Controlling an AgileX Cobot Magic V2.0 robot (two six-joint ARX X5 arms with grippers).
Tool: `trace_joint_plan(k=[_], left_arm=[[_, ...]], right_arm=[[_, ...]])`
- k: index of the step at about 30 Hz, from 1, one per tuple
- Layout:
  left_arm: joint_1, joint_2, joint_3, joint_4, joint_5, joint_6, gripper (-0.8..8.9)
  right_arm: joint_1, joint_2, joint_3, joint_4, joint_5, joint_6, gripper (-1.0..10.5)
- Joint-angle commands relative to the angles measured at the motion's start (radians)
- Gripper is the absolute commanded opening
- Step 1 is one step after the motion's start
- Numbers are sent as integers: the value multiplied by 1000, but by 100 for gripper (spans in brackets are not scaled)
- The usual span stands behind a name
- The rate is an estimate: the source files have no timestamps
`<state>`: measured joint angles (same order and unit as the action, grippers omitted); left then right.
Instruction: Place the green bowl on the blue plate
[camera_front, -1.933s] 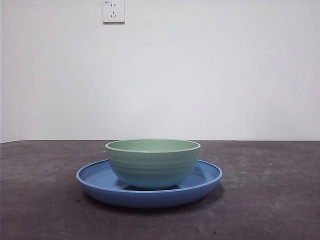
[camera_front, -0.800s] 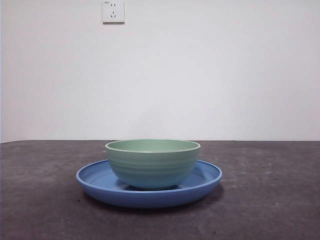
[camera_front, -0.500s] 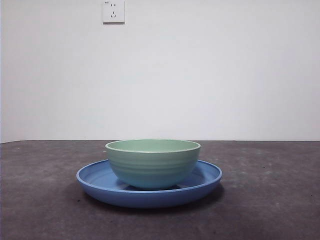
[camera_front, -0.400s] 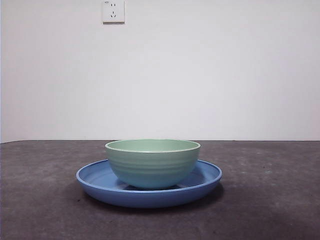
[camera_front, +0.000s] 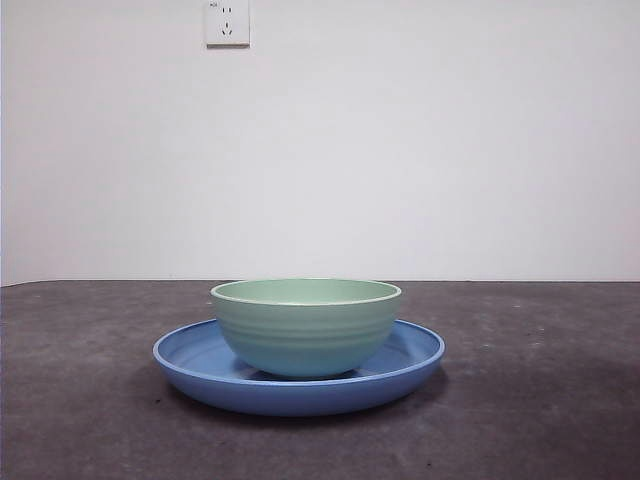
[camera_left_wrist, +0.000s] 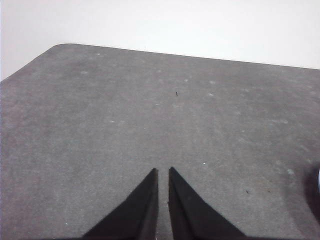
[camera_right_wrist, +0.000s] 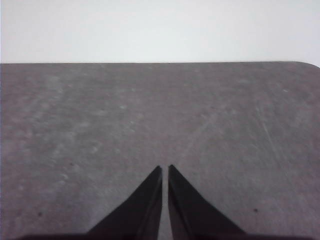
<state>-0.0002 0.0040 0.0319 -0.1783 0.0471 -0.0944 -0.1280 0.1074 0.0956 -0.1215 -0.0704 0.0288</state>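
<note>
Front view: the bowl (camera_front: 305, 326) stands upright inside the plate (camera_front: 190, 362), its base on the plate's flat floor and roughly centred, with the sloping blue rim showing on both the left and right of it. The plate lies flat on the dark table (camera_front: 80, 420), in the middle of the scene. Seating the narrower bowl within the raised rim keeps it from sliding off, so the placement reads as complete. No arm enters this view; a wall socket (camera_front: 227, 22) is visible on the far wall, upper left. Left wrist view: the left gripper (camera_left_wrist: 162, 172) hangs over bare table with its two black jaws drawn together, only a thin slit between the tips, holding nothing. A sliver at the right edge may be the plate, but it is too small to tell. Right wrist view: the right gripper (camera_right_wrist: 165, 168) likewise has its jaws closed to a narrow slit over bare table, holding nothing. Both arms appear parked clear of the crockery, consistent with a finished task.
</note>
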Motion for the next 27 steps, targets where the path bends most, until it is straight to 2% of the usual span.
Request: trace_joint_plan(k=[1, 5, 9, 14, 20, 27], left_arm=[[3, -1, -20, -8, -7, 7, 32], [3, -1, -20, -8, -7, 7, 32], [3, -1, -20, -8, -7, 7, 32], [3, -1, -20, -8, -7, 7, 32], [3, -1, -20, -8, -7, 7, 32], [3, -1, -20, -8, -7, 7, 32]], right_arm=[[23, -30, -29, 16, 24, -11, 19], [68, -55, -53, 16, 47, -14, 19], [115, -82, -84, 12, 130, -14, 19], [123, -104, -85, -53, 185, -16, 19], [123, -104, -85, -53, 166, -14, 19], [118, -104, -85, -56, 68, -4, 19]])
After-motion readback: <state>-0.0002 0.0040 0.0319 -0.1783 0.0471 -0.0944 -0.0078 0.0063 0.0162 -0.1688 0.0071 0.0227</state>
